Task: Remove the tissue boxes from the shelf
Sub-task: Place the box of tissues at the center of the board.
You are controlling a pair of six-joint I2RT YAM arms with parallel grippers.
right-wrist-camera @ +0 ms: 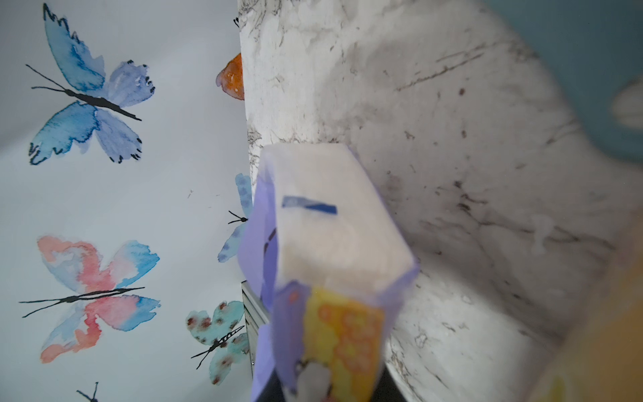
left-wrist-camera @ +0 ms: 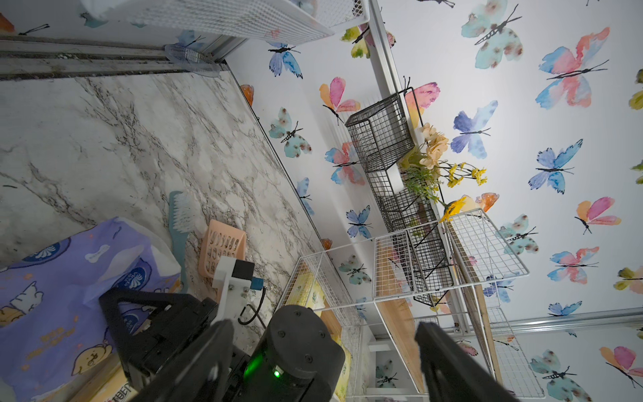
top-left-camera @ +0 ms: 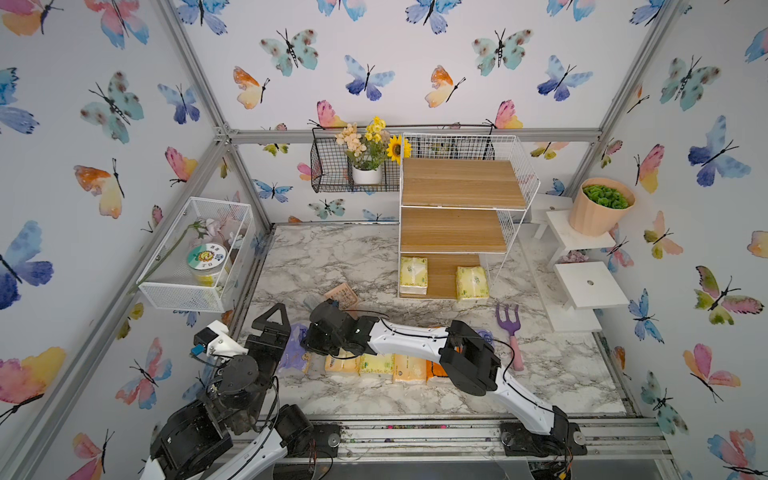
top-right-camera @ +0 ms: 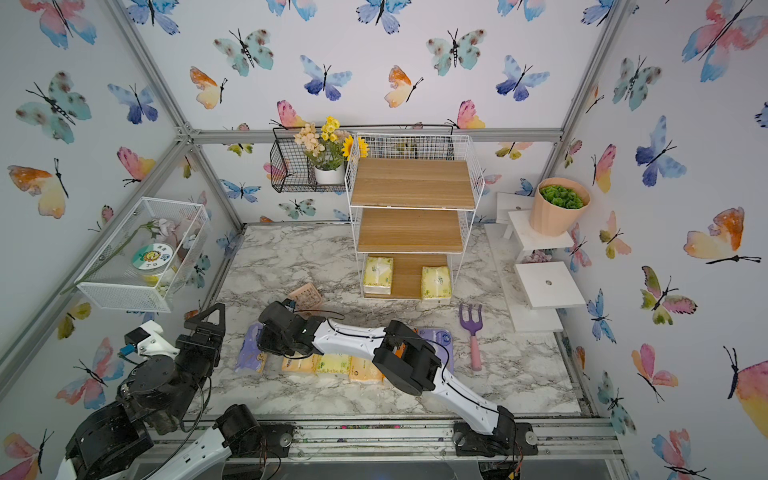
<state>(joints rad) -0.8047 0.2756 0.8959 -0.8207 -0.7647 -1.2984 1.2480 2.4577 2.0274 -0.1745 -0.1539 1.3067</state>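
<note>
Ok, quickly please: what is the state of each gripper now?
Left gripper: open, holding nothing.
Right gripper: closed on the lavender tissue pack, it seems.

Left arm (top-left-camera: 232,382) and right arm (top-left-camera: 409,338) share white link shells dotted with small dark screws, black joint housings, thin black cables and a green indicator light (left-wrist-camera: 276,373).

Cartoon-print lavender pack (left-wrist-camera: 52,278) — pale yellow pack (top-left-camera: 413,274); white-wire, light-wood shelf (top-left-camera: 461,183) — grey-veined marble table (top-left-camera: 332,257).
</note>
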